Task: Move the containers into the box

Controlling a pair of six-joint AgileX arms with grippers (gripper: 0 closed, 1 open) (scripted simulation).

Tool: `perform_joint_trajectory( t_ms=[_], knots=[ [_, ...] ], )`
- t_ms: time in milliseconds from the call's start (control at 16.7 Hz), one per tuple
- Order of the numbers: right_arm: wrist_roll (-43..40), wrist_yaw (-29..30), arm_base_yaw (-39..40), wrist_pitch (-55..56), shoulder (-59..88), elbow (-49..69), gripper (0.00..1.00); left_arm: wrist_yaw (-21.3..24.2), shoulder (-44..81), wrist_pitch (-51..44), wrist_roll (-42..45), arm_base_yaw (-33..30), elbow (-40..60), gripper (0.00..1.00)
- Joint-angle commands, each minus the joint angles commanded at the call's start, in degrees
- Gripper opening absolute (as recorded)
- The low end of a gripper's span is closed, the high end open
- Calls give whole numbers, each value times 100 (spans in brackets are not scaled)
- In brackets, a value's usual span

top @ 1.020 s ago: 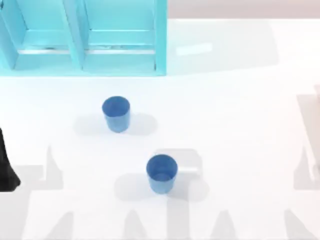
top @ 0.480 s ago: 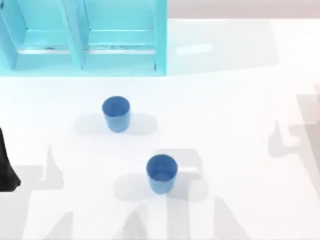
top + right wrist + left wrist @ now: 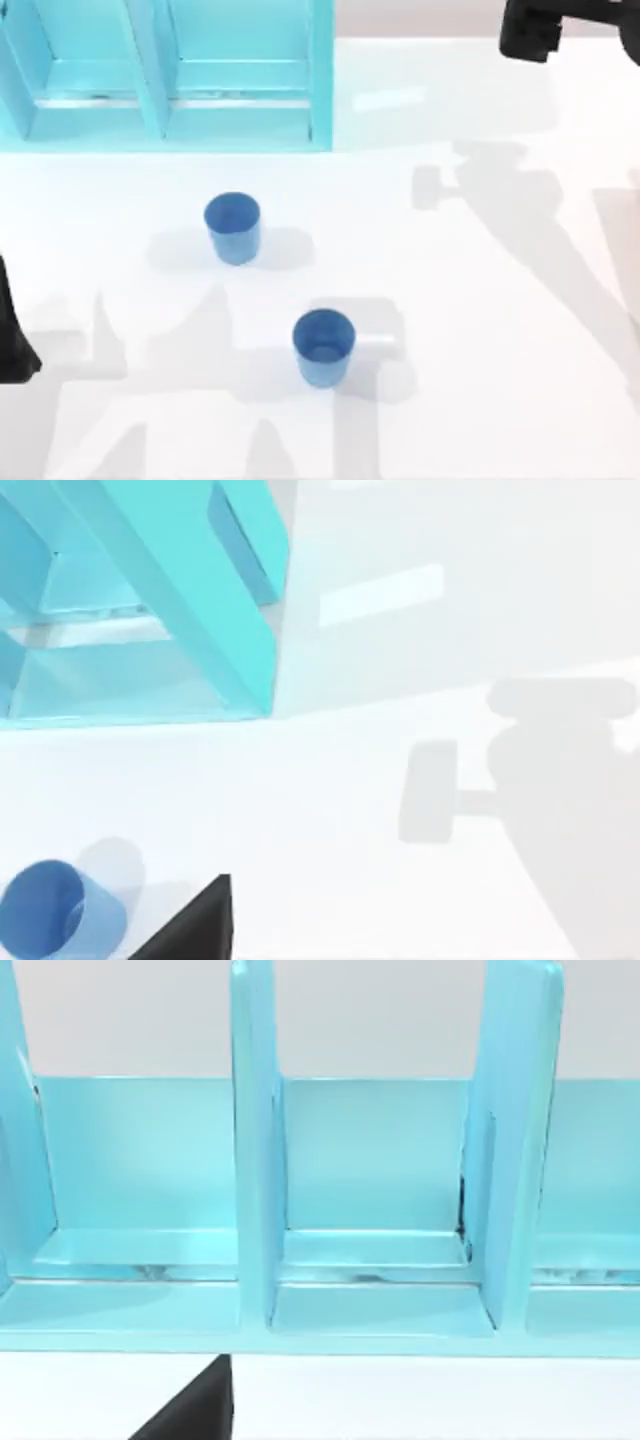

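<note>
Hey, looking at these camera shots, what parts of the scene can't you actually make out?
- Right tool: top view's upper edge cuts it off, so whether it is open or shut is unclear.
- Left arm: the top view's left edge crops it to a dark sliver.
- Box: its far part runs off the top view.
- One blue cup: partly cut off in the right wrist view.

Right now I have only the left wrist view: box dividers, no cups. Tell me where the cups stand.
Observer: In the top view both stand upright on the table, outside the box. The far cup is nearer the box, and the near cup is further right.
Operator: Report the right arm.
Observer: The right arm hangs at the top view's upper right corner, apart from both cups.
Operator: Read me the right wrist view.
Observer: It shows the box's corner and one blue cup; I cannot tell which.
</note>
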Motion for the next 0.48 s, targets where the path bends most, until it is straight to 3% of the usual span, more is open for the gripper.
perform_joint_trajectory(
  t_ms=[480],
  knots=[
    [1494,567,1494,-2338,4448,4546,100,0,0,0,0,0,0,100]
  ],
)
